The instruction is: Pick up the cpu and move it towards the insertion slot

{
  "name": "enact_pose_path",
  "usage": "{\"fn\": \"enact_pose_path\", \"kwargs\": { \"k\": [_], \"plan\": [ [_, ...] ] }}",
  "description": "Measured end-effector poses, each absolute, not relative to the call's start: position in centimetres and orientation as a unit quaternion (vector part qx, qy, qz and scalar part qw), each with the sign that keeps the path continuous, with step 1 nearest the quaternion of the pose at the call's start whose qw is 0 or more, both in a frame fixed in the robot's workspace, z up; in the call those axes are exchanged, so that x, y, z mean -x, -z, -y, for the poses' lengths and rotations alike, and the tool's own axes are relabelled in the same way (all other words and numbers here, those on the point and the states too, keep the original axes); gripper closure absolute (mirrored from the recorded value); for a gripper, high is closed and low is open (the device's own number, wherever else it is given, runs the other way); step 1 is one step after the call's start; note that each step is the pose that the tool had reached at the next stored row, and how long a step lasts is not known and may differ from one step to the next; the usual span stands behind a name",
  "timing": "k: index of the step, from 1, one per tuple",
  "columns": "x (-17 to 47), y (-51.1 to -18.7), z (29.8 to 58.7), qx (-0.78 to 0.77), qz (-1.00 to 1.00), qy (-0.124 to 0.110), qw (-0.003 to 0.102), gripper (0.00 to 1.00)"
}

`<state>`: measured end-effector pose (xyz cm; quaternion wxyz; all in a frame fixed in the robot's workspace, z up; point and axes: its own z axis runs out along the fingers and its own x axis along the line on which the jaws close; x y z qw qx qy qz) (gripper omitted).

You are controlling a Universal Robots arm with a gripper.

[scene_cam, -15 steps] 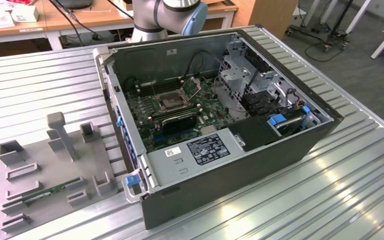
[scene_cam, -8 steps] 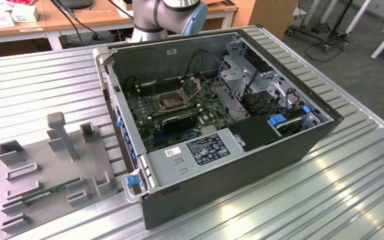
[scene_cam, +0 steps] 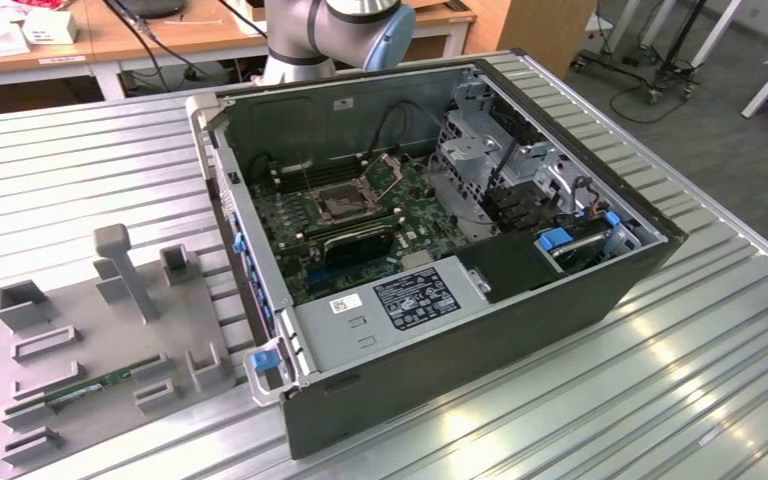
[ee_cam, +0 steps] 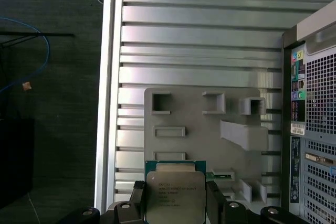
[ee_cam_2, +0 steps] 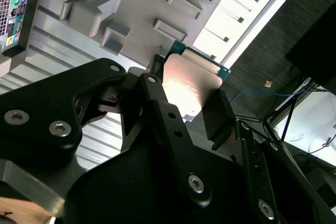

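The end effector (ee_cam: 175,209) clamped the cpu (ee_cam: 175,190) (metal top showing); the insertion slot (scene_cam: 343,200) sat inside the case (scene_cam: 491,345).

Noted ribbed metal counter (scene_cam: 704,330), bright glare across slats toward near corner. Dark grey floor (scene_cam: 718,110) past counter edges. Wooden desk (scene_cam: 197,40) beyond far edge, wheeled stands (scene_cam: 620,68) on floor.

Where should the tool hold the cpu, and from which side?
By its two opposite thin edges, coming in from above its flat face. The cpu is a thin flat square, so only the edges give the tool purchase. In the first wrist view the fingers pinch it that way, metal top uncovered.
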<state>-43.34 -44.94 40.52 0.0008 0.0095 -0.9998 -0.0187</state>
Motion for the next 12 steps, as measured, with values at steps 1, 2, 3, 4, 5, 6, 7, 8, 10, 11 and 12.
{"fn": "enact_pose_path", "kwargs": {
  "k": [1, 2, 3, 4, 5, 6, 7, 8, 10, 11, 12],
  "plan": [
    [43.34, -40.57, 44.94, -0.010, 1.000, 0.019, 0.001, 0.46],
    [43.34, -40.62, 44.94, -0.010, 1.000, 0.019, 0.001, 0.46],
    [43.34, -40.66, 44.94, -0.010, 1.000, 0.019, 0.001, 0.46],
    [43.34, -40.70, 44.94, -0.010, 1.000, 0.019, 0.001, 0.46],
    [43.34, -40.75, 44.94, -0.010, 1.000, 0.019, 0.001, 0.46],
    [43.34, -40.79, 44.94, -0.010, 1.000, 0.019, 0.001, 0.46],
    [43.34, -40.82, 44.94, -0.010, 1.000, 0.019, 0.001, 0.46],
    [43.34, -40.84, 44.93, -0.010, 1.000, 0.019, 0.001, 0.46],
    [43.34, -40.88, 44.90, -0.010, 1.000, 0.019, 0.001, 0.46],
    [43.34, -40.88, 44.89, -0.010, 1.000, 0.018, 0.001, 0.46],
    [43.34, -40.88, 44.88, -0.010, 1.000, 0.017, 0.001, 0.46]
  ]
}}
